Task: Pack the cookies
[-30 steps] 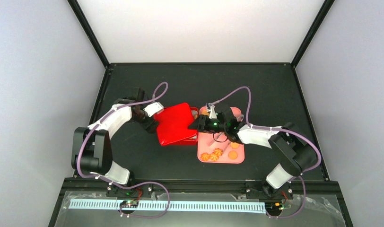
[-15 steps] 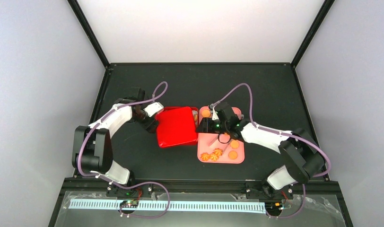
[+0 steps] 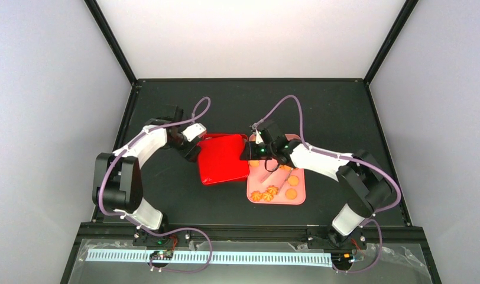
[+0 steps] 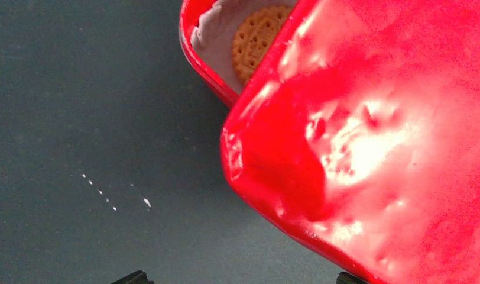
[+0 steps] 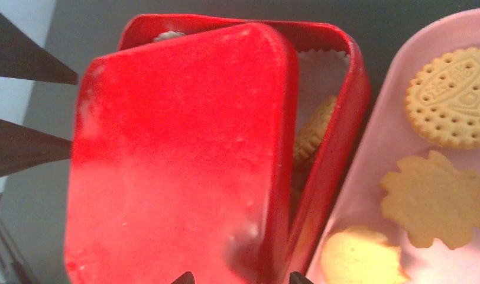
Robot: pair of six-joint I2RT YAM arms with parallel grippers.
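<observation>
A red lid lies askew on the red tin, leaving gaps. A round cookie shows in the tin's paper-lined corner, and another shows under the lid's right edge. More orange cookies lie on the pink tray, round and flower-shaped. My left gripper is open at the lid's left corner; nothing is between its tips. My right gripper is open, its tips over the lid's right edge.
The pink tray touches the tin's right side. A pale utensil lies on the tray under my right arm. White crumbs dot the black table left of the tin. Black frame posts edge the table.
The lid has dropped from a raised tilt to lie flatter on the tin. My right gripper has drawn back a little toward the tray's far end. My left gripper has edged away.
</observation>
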